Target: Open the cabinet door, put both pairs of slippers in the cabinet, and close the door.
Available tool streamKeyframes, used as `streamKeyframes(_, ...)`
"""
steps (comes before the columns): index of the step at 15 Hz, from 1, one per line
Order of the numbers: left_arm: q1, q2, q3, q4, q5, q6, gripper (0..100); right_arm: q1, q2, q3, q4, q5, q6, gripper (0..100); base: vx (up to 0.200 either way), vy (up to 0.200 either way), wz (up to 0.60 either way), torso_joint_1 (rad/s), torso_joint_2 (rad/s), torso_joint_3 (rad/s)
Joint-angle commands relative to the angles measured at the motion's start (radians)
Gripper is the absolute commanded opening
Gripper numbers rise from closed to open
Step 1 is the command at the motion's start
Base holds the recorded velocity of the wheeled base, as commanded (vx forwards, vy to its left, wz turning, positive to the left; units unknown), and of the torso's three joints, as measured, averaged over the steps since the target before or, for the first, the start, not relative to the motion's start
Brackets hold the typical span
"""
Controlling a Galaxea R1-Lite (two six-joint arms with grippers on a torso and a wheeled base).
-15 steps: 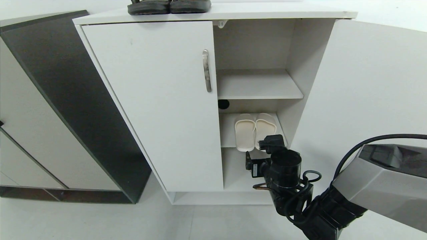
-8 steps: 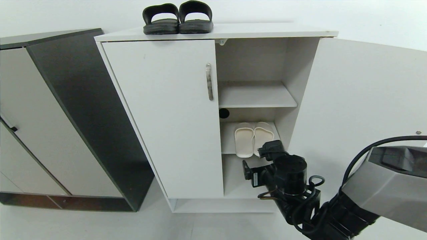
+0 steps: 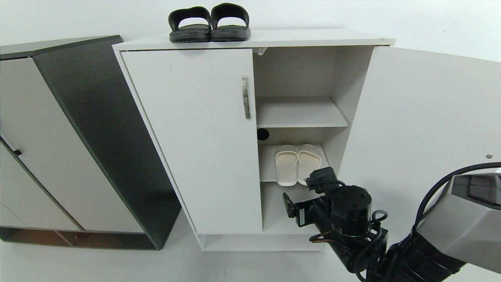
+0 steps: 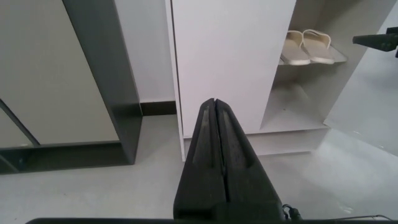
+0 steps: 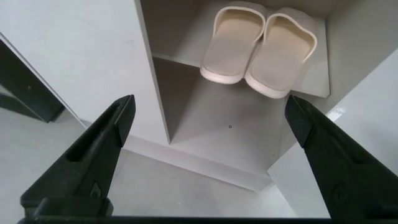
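Right-hand door (image 3: 422,117) of the white cabinet (image 3: 274,37) is found swung wide open; left-hand door (image 3: 195,137) is shut. The opening step is judged done. One pair, the cream slippers (image 3: 297,163), is seen side by side on the lower shelf (image 3: 266,164) inside the open compartment, heels at the front edge, so the first placement is judged done as well. The second pair, the black slippers (image 3: 209,23), is noted on top of the cabinet, over the shut left door, not yet stowed. The right gripper (image 3: 304,191) is held low in front of the open compartment, just below and in front of the cream pair, jaws spread wide and nothing between them. The left gripper (image 4: 214,102) is held low, well apart from the cabinet and facing the shut door, fingers pressed together on nothing. Left to be done, as judged: the black pair to be taken down and set inside, perhaps on the upper shelf (image 3: 301,113), and the right-hand door to be shut.
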Motion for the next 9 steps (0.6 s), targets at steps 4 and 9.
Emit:
streamKeyframes(4,0.000,0.002,0.000,0.001,0.000,0.000,0,-0.002,0.007,-0.013,-0.001,-0.002,0.001,100,0.000,0.000,0.00,0.000,0.00,0.000)
streamKeyframes(9,0.000,0.002,0.000,0.001,0.000,0.000,0,-0.005,0.008,-0.019,-0.001,0.000,0.003,100,0.000,0.160,0.00,0.003,0.00,0.004)
